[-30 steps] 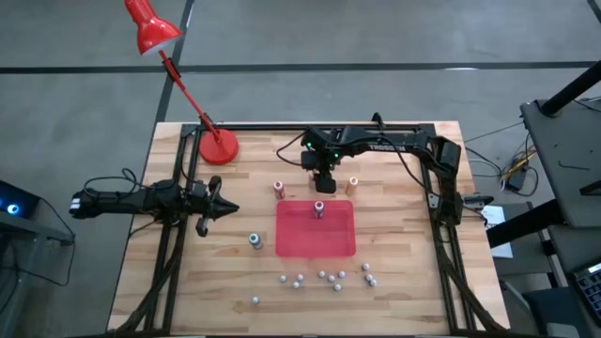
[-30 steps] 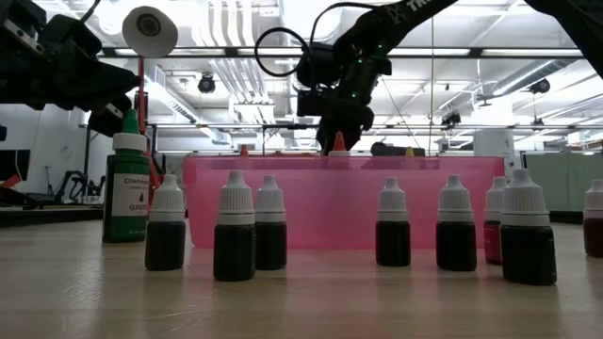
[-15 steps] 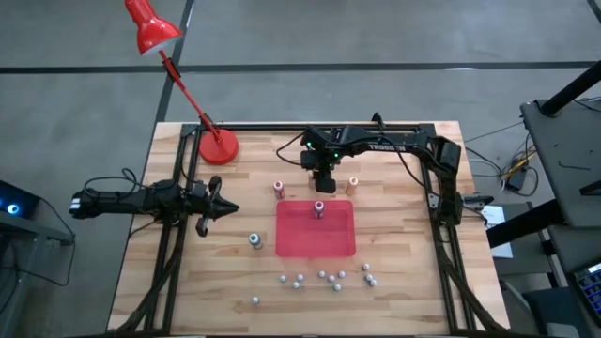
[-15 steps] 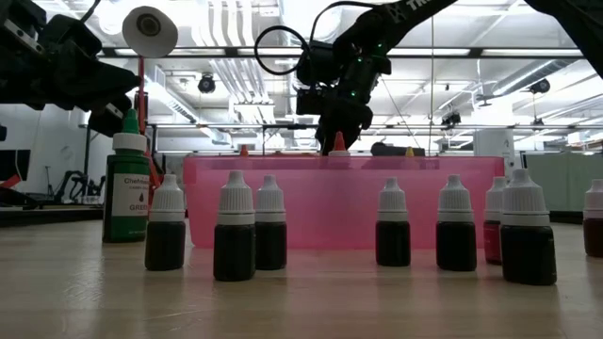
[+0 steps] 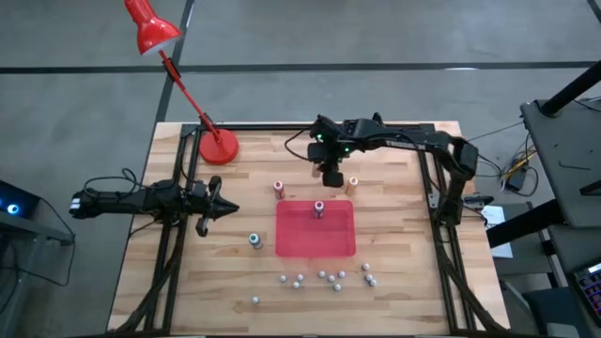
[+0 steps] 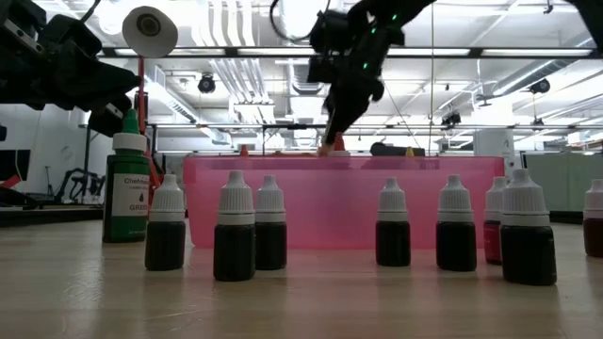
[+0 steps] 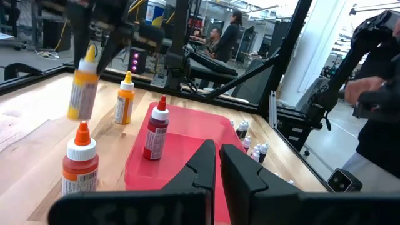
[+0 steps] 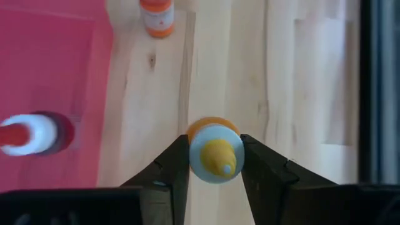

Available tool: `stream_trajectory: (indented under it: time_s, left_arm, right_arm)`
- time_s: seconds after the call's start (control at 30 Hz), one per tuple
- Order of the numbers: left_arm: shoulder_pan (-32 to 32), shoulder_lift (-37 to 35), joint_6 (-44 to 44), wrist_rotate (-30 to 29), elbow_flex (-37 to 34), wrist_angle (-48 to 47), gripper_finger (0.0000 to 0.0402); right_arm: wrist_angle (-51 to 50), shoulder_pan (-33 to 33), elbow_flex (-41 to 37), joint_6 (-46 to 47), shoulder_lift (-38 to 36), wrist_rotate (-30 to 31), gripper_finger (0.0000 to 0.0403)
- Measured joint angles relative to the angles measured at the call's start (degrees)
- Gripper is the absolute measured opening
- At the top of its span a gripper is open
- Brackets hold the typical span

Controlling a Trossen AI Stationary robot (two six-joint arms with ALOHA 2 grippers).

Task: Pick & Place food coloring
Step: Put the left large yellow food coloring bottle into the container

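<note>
The right tool [image 8: 214, 164] is closed on a yellow bottle [image 8: 214, 150] of food coloring, its 2 fingers [image 8: 167, 172] pinching the cap end from opposite sides — in the left wrist view that bottle [image 7: 82, 87] hangs clear of the wood. From above, the tool [image 5: 331, 176] sits toward 12 o'clock of the red tray [image 5: 316, 242], near its far edge. The bottle looks light and stiff, a small plastic dropper with a smooth round body, so it should lift easily but could twist or slip between hard fingers; a hold just under the cap shoulder seems the safest place, and the narrow base may tip when it is set down. Other bottles stand upright: 1 red bottle [image 5: 319, 207] in the tray, an orange bottle [image 5: 353, 184] at about 1 o'clock of the tray and a red-orange bottle [image 5: 279, 189] at about 11 o'clock. The left tool [image 7: 215, 154] waits at 9 o'clock, fingers shut and empty. The wooden worktop [image 5: 404, 263] is flat and planked — small dark bottles [image 6: 235, 239] line its near edge. Behind lies an open workshop, where a person [image 7: 226, 36] stands.
</note>
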Motion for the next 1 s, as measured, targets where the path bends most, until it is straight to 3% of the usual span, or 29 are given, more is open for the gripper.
stream_trajectory:
  time_s: [0.27,0.5,0.77,1.0]
  left_arm:
    - [0.00,0.00,-0.01,0.01,0.01,0.00,0.0000]
    - [0.01,0.00,0.00,0.00,-0.01,0.00,0.0000]
    - [0.00,-0.01,-0.01,0.00,0.01,0.00,0.0000]
    - [0.00,-0.01,0.01,-0.01,0.01,0.00,0.0000]
  right_arm:
    - [-6.46,2.34,0.07,0.98,-8.39,0.87,0.0109]
    - [-11.89,8.28,-0.02,4.55,-13.50,1.07,0.0109]
    - [-12.05,17.52,-1.96,8.95,-13.97,1.02,0.0109]
    - [-9.32,20.11,-7.34,10.60,-13.89,1.07,0.0109]
